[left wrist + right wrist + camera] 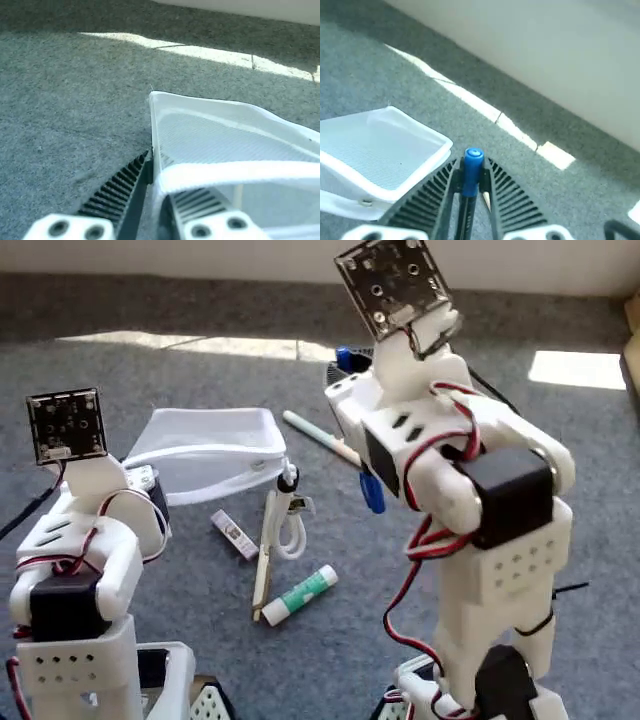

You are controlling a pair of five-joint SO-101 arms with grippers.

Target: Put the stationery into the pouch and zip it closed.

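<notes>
Pouch (215, 450) hangs open, far left above the carpet (560, 420). Left wrist view: left gripper (154, 162) pinches its rim. Right wrist view: right gripper (471, 165), raised right of the pouch, clamps blue pen (473, 156). High view adds glue stick (300, 595), nearer.

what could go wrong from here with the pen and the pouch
1. The left hand pinches just the soft rim of the pouch. The mesh may slip free or sag, narrowing the opening.
2. The right hand holds the blue pen roughly upright, beside the pouch rather than over it. The pen may catch the rim on the way in, or drop onto the carpet.
</notes>
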